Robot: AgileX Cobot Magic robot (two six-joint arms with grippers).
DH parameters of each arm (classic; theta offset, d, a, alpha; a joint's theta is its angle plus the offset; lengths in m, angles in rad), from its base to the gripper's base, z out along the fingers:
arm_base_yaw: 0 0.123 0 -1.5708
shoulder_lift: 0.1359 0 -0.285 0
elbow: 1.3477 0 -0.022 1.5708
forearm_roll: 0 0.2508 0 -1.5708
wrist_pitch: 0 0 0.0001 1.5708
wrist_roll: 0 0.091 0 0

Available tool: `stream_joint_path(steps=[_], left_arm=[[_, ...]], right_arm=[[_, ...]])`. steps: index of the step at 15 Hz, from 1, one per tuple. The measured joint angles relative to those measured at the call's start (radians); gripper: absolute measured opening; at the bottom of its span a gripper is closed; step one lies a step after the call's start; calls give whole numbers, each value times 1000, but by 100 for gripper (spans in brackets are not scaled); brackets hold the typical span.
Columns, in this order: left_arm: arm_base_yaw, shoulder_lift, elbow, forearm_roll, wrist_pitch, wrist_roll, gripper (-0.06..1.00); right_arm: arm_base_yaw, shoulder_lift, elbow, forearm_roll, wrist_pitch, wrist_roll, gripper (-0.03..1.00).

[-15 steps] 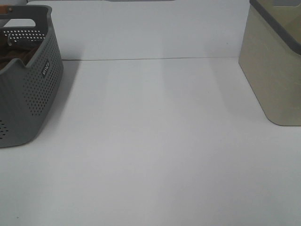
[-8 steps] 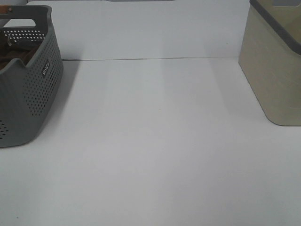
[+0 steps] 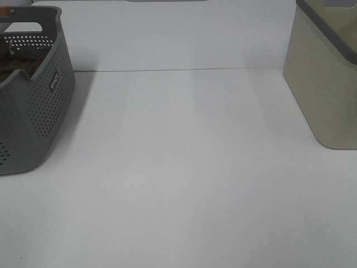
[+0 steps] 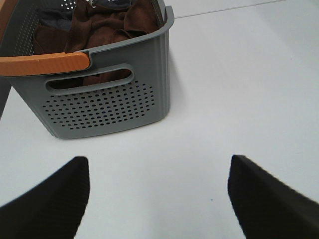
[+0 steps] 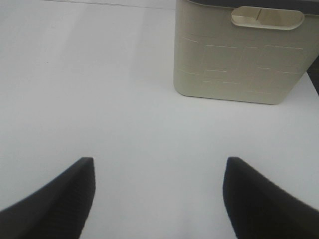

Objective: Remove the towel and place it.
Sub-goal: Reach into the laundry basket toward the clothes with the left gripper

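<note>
Left gripper (image 4: 158,169) jaws wide apart, empty, over bare table (image 4: 234,74), short of grey basket (image 4: 109,107). Right gripper (image 5: 158,167) likewise, facing beige bin (image 5: 234,64). Towel (image 4: 104,25) bunched inside basket, untouched. Nothing shifted over the last second: removal not begun, reach into basket likely next

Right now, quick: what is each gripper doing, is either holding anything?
Left gripper: jaws open, holding nothing.
Right gripper: jaws open, holding nothing.
</note>
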Motion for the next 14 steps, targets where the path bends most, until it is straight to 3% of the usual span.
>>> stream_joint_path(steps=[5, 7, 8, 11, 14], left_arm=[[0, 30, -7, -2, -4, -22, 73], [0, 118, -35, 16, -69, -54, 73], [0, 231, -42, 36, -185, -97, 73], [0, 471, -67, 47, -392, -142, 73], [0, 758, -202, 81, -470, -151, 73]], right_arm=[[0, 0, 0, 0, 0, 0, 69], [0, 0, 0, 0, 0, 0, 69], [0, 0, 0, 0, 0, 0, 69], [0, 0, 0, 0, 0, 0, 69], [0, 0, 0, 0, 0, 0, 69]])
